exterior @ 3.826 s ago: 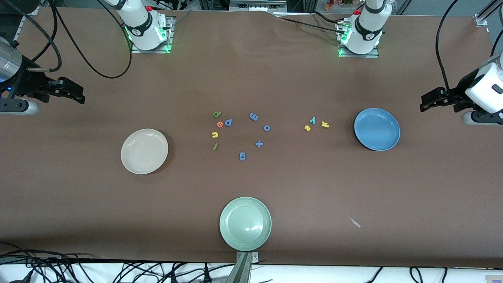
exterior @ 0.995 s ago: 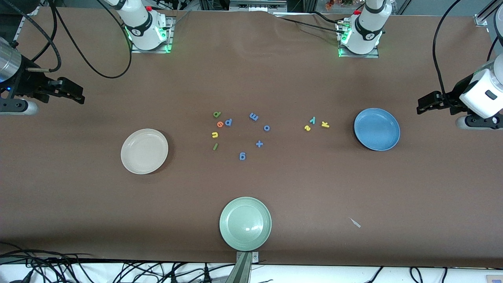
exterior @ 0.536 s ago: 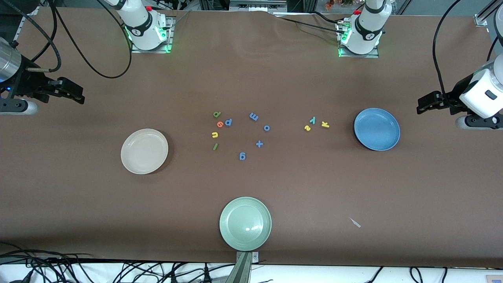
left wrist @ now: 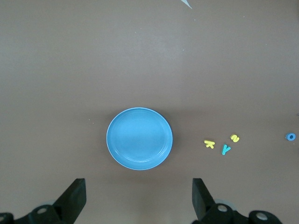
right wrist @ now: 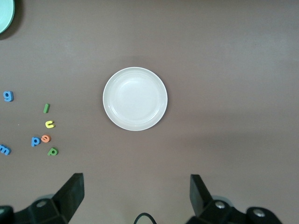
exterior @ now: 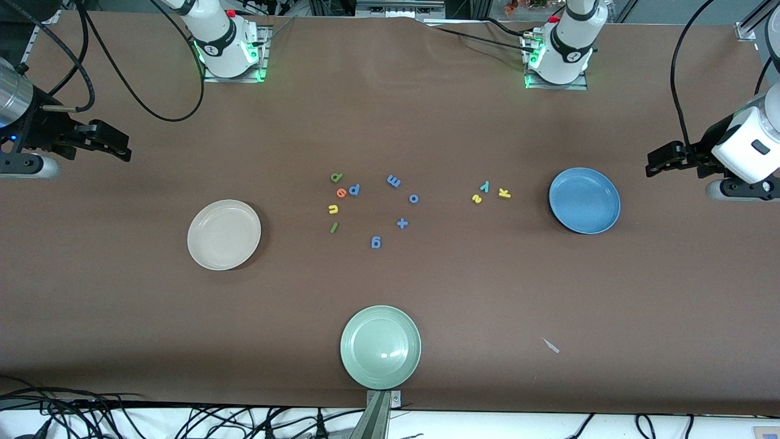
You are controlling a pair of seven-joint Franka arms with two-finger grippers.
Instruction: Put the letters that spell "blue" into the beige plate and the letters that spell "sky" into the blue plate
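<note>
Front view: nothing sorted yet. Left gripper (exterior: pixel 655 166) hangs over the table's left-arm end, right gripper (exterior: pixel 119 146) over the right-arm end, both wide open, empty. Green b (exterior: pixel 336 177), orange e (exterior: pixel 341 192), yellow u (exterior: pixel 333 209), green l (exterior: pixel 333 227) sit mid-table, between beige plate (exterior: pixel 223 235) and blue plate (exterior: pixel 584 200); s (exterior: pixel 477 198), y (exterior: pixel 485 186), k (exterior: pixel 504 192) lie near the blue one.

Tip: descend straight, pinch one letter, avoid the blue p (exterior: pixel 354 189) just beside e.

Left wrist view: blue plate, sky letters.

Right wrist view: beige plate, blue-word cluster; sky letters absent.
</note>
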